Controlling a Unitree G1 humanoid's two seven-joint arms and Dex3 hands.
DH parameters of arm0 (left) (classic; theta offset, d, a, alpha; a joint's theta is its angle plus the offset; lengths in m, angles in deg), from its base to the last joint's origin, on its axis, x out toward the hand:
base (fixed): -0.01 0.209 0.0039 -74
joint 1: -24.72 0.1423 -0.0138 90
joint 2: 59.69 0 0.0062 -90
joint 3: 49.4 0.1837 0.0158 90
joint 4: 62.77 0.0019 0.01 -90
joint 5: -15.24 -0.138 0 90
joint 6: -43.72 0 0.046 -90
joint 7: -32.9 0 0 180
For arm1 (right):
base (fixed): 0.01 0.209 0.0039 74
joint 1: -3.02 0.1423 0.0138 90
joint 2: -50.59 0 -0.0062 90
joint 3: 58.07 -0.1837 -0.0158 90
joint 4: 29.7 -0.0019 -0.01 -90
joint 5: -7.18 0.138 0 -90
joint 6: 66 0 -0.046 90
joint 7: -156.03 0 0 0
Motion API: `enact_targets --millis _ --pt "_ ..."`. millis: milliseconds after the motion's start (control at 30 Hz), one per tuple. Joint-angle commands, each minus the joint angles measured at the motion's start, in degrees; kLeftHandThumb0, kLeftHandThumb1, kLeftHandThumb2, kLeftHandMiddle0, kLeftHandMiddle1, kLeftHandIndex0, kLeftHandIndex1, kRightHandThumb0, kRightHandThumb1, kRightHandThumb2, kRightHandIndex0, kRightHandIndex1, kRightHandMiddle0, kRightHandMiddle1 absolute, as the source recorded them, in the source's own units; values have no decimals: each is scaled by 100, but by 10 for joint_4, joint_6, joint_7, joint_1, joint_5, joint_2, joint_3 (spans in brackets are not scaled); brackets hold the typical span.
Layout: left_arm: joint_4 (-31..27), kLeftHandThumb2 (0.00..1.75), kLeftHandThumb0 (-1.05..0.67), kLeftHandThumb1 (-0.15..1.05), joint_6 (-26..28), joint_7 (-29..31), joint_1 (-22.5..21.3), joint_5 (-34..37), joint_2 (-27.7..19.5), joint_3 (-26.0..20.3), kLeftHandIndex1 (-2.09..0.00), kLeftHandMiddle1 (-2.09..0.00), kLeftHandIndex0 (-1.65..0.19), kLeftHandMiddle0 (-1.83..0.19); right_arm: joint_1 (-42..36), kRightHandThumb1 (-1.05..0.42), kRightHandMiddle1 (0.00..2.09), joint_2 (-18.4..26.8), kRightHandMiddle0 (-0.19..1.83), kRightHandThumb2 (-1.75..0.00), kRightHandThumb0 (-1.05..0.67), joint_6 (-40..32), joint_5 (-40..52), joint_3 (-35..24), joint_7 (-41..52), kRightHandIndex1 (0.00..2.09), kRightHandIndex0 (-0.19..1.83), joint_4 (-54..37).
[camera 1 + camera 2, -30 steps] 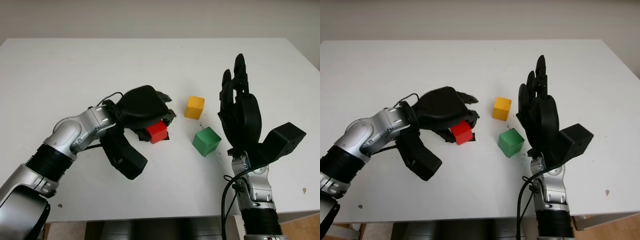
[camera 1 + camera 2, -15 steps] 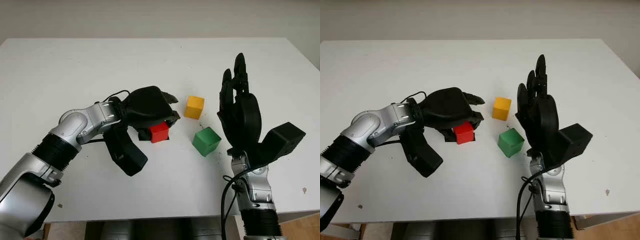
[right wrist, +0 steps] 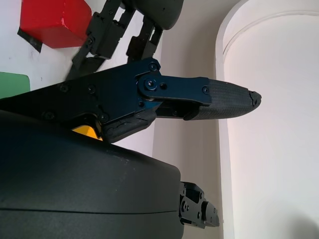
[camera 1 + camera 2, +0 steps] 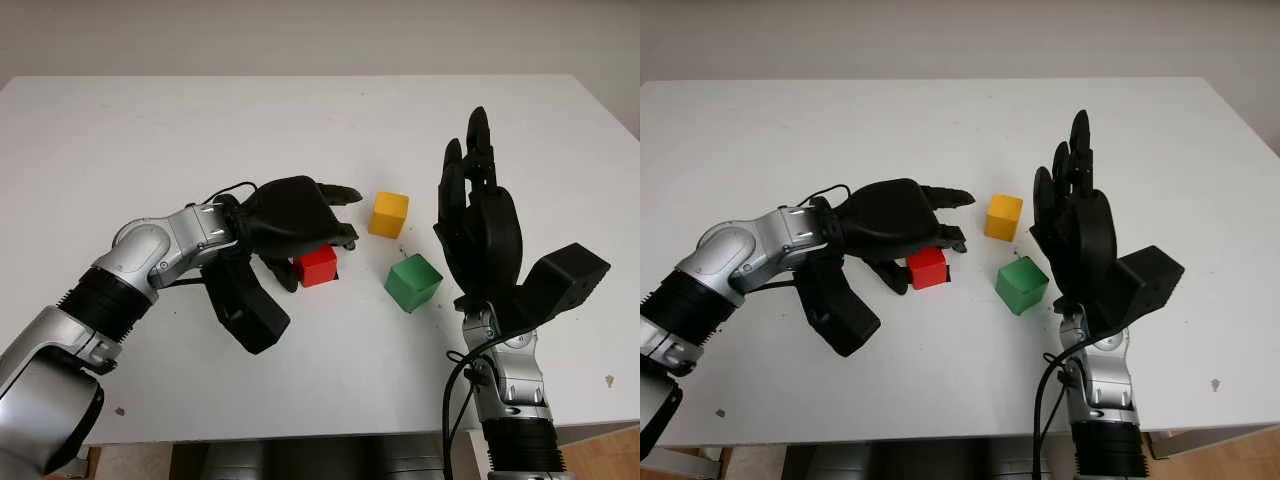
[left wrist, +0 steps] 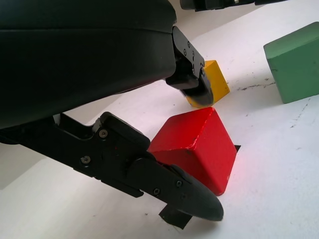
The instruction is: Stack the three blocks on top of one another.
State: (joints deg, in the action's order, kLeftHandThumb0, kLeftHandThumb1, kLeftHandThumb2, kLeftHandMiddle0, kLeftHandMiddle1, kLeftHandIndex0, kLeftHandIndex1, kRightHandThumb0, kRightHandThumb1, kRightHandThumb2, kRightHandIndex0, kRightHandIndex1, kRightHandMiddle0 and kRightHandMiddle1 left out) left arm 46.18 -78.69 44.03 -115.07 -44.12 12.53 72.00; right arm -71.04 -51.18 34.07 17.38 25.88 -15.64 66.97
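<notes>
The red block (image 4: 318,266) sits on the white table (image 4: 150,130) at frame centre, directly under the left hand (image 4: 295,215), which arches over it. The fingers (image 5: 169,185) flank the block, open and not closed on it. The yellow block (image 4: 389,214) lies just up and right of the red one. The green block (image 4: 413,282) sits to the lower right. The right hand (image 4: 478,220) stands upright, open, at right of frame, just beside the green block.
</notes>
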Motion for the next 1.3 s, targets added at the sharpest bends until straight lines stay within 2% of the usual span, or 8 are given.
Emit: enact_targets --millis 0,367,500,700,900,1000,1067,1267 --pt "-11 5 -87 87 1 1 10 10 -11 -10 -2 -3 -3 9 -2 -105 3 3 -19 -49 -81 -3 3 -4 2 2 -19 -13" --pt "-56 5 -79 86 100 114 29 152 -31 -111 -2 0 18 19 -4 -105 2 13 -19 -48 -78 3 8 -10 15 1 -19 -20" --pt "-83 5 -84 84 155 161 59 289 -29 -188 -3 0 17 19 2 -105 4 25 -16 -39 -76 -16 -3 -19 1 4 -16 -41" --pt "-147 23 -92 104 241 171 163 484 -2 -306 0 0 19 19 66 -104 7 92 -10 -11 -80 -21 -60 -46 -31 7 -10 -29" --pt "-221 66 -82 105 287 74 289 544 96 -337 0 0 19 19 141 -98 9 186 -4 -5 -76 -64 -138 -37 -21 8 -6 4" --pt "-245 70 -75 105 292 24 331 550 144 -340 0 0 19 19 173 -97 11 231 1 -5 -78 -79 -196 -13 -14 12 1 24" --pt "-253 69 -70 105 292 -17 353 562 186 -346 0 0 19 19 197 -97 14 261 8 -5 -81 -90 -244 9 -9 26 23 40" --pt "-248 67 -72 105 307 -89 369 551 225 -358 -1 -4 18 16 273 -92 18 316 25 -5 -79 -113 -315 75 65 36 19 97"
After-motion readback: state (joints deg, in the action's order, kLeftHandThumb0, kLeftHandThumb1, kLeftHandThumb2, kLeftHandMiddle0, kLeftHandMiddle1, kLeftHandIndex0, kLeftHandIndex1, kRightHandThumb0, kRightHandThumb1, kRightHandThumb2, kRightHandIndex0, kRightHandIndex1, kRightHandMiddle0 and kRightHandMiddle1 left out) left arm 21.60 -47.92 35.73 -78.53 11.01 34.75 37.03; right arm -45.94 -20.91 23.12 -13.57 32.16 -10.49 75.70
